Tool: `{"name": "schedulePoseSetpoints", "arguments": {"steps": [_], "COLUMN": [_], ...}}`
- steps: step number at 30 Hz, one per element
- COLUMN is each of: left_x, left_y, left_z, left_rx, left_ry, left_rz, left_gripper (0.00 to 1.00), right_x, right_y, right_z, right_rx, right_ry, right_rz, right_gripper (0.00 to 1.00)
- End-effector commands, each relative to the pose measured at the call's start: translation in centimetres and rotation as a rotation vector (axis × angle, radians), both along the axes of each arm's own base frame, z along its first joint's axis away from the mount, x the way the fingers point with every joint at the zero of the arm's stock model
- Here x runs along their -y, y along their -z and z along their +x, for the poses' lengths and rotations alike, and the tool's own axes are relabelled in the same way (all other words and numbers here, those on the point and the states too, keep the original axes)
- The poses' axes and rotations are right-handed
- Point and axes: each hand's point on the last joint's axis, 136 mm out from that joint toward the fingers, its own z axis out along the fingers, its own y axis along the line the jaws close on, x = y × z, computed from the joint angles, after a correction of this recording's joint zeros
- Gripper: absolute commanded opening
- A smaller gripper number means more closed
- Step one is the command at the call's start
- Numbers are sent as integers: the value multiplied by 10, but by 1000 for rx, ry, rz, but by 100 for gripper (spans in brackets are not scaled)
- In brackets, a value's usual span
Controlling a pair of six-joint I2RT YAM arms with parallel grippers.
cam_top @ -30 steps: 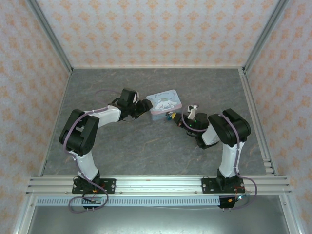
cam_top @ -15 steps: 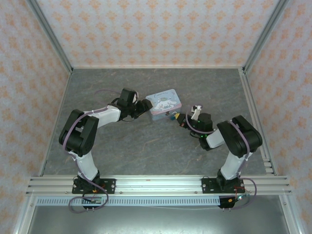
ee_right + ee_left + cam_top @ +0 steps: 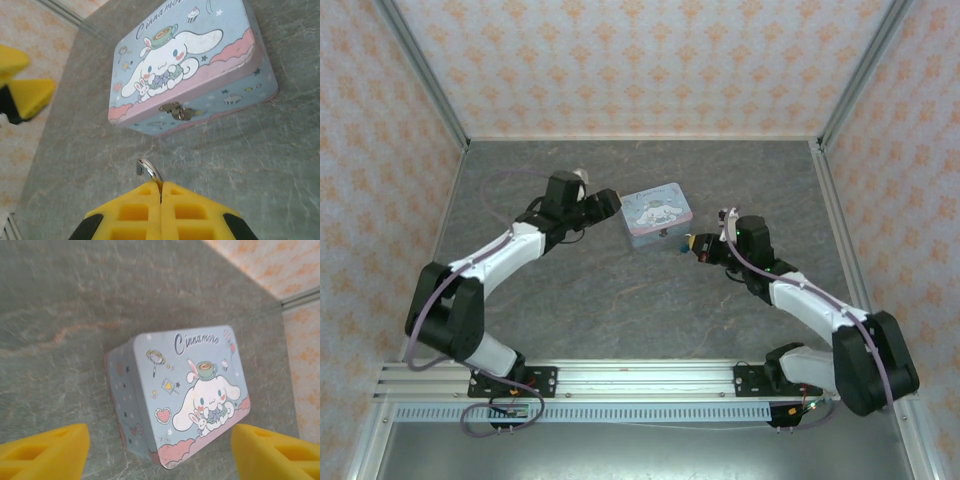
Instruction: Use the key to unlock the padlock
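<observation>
Right gripper [image 3: 161, 189]: yellow fingers pressed tight together and clamped on the padlock [image 3: 151, 171]. Its silver hooked shackle pokes out of the seam between the tips, and the body hangs outside the pads.
Padlock position: off the tin [image 3: 185, 55], held just in front of its front wall with a clear gap to it. The top view puts the right gripper [image 3: 698, 246] just off the tin's [image 3: 658, 210] near right corner.
Latch [image 3: 176, 111]: a small brass catch on the tin's front wall, facing the right gripper.
Left gripper [image 3: 607, 202]: jaws spread wide, holding nothing, sitting just off the tin's left end and apart from it. From its own camera, the left gripper [image 3: 160, 436] has one yellow finger [image 3: 55, 445] at each bottom corner and the tin [image 3: 195, 390] ahead of them.
Tin: pale blue, white cartoon character on the lid, flat on the grey marbled counter [image 3: 620, 300], mid-table.
Arms: one reaching in from each side, the tin between them.
</observation>
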Motion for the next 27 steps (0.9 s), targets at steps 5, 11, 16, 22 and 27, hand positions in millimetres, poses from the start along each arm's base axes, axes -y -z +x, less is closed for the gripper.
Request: {"name": "schedulePoseSetpoints", "arguments": {"steps": [5, 11, 16, 22, 27], "left_x": [-66, -98, -109, -108, -107], "left_y": [-35, -63, -67, -64, -62], "left_z": [-26, -54, -63, -62, -62], "left_rx": [201, 309, 303, 292, 280], "left_ry": [-219, -323, -354, -354, -351], "left_rz": [158, 217, 258, 248, 248], "left_gripper": [83, 93, 95, 96, 96], "right_x": [19, 10, -2, -10, -11], "right_y": [40, 60, 79, 88, 96], "right_z": [-63, -86, -93, -80, -71], "right_rx": [-321, -415, -478, -473, -469], "right_ry": [-52, -97, -144, -140, -129], "right_rz": [-204, -267, -287, -286, -297], "right_gripper": [0, 0, 0, 0, 0]}}
